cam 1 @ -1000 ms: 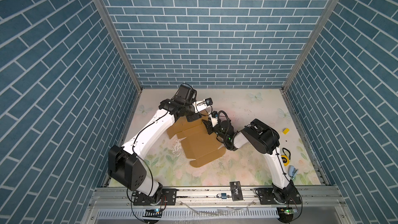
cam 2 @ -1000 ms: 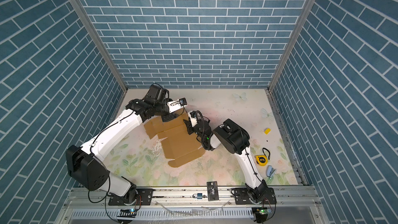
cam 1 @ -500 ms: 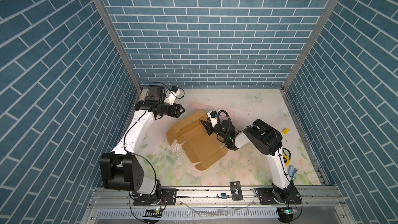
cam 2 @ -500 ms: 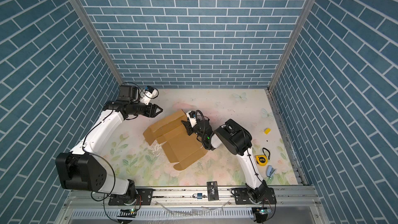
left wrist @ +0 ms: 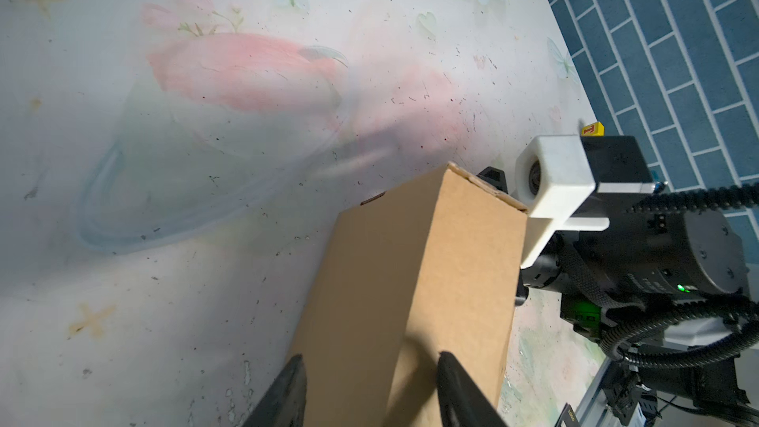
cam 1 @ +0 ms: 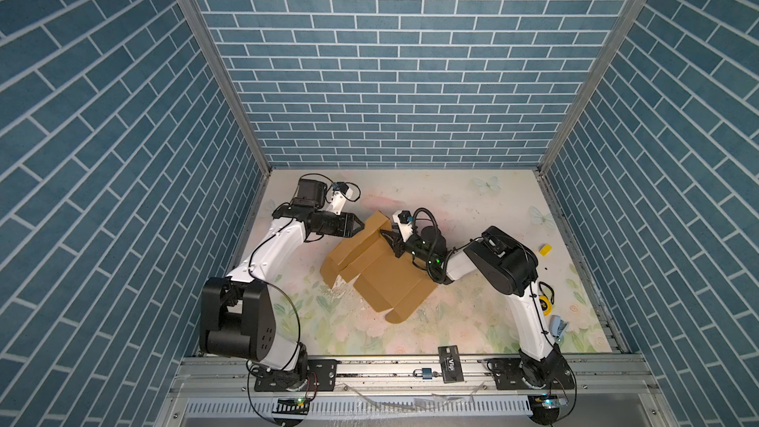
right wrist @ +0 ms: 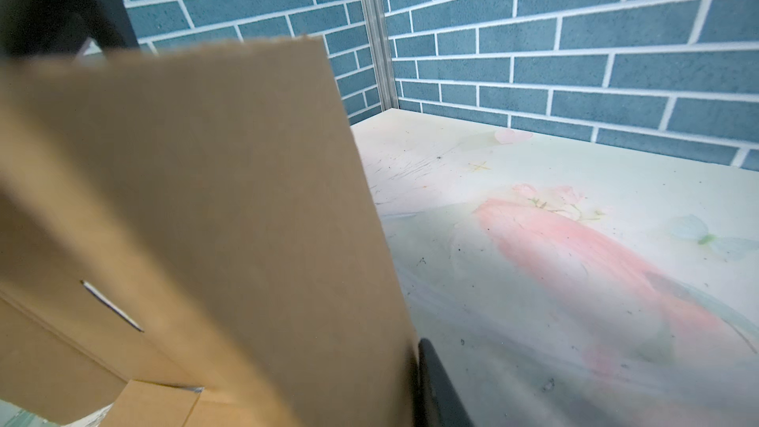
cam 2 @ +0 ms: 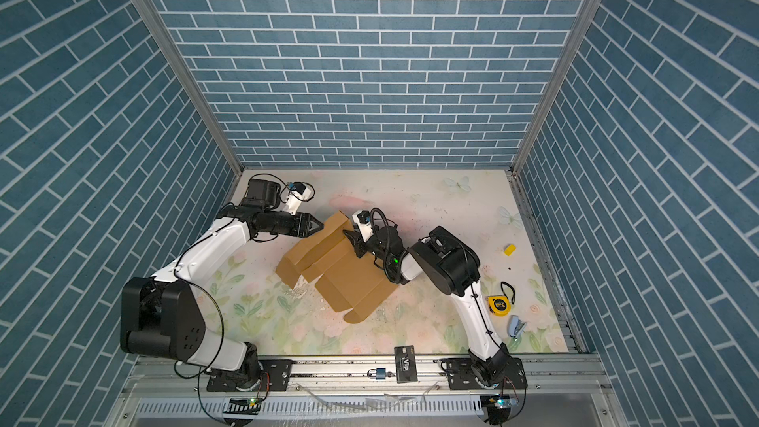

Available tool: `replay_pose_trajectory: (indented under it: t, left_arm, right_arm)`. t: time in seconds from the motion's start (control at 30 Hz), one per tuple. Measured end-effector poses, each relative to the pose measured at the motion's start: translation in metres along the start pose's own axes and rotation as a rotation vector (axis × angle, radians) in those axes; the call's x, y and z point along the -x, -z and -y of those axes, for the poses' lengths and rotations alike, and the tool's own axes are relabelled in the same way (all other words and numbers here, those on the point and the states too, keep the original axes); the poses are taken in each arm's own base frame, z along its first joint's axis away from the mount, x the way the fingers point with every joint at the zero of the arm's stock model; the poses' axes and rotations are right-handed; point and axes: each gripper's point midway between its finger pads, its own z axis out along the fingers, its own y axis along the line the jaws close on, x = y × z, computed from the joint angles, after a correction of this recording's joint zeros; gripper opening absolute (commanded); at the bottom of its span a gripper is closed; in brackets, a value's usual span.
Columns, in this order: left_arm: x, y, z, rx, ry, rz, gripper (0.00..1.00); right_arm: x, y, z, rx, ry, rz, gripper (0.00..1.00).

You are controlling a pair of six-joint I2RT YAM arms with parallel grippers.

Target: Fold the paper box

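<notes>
**A:** The paper box lies near the middle of the floral table, a touch left of centre. It's half formed: the broad base panel lies flat, a rounded tab points toward the front rail, and one wall stands up at the far end.

**B:** Both arms are on that raised wall! The right gripper reaches in from the right. In its wrist view the cardboard runs down tight against one dark finger, and the other finger is hidden behind the panel. It's pinched onto the wall.

**A:** The left gripper sits at the wall's far-left edge. Its wrist view shows the fingers well apart, with brown cardboard filling the gap between them. So those jaws are spread, but I can't tell whether either one touches the panel.

**B:** Off to the right, a yellow block lies near the side wall. A tape measure and a blue stapler lie beside the right arm.

**A:** On the rail itself there's a black card, with a small padlock just beside it.
</notes>
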Motion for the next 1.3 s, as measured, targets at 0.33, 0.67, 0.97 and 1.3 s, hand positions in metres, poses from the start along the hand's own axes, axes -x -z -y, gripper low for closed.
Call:
replay_pose_trajectory:
  t: [0.33,0.67,0.97,1.3]
  left_arm:
    - [-0.001,-0.019,0.014,-0.059,0.049,-0.027,0.47]
    - [0.004,-0.023,0.011,-0.058,0.088,-0.012,0.47]
    - [0.009,-0.026,0.011,-0.071,0.152,0.011,0.46]
    - [0.012,-0.030,0.013,-0.104,0.234,0.019,0.46]
  right_arm:
    - [-0.004,-0.001,0.002,-0.006,-0.026,-0.003,0.26]
    - [0.000,-0.015,0.006,0.000,-0.046,0.031,0.18]
    - [0.000,-0.021,0.008,0.000,-0.054,0.043,0.00]
    - [0.000,-0.021,0.009,-0.004,-0.063,0.045,0.18]
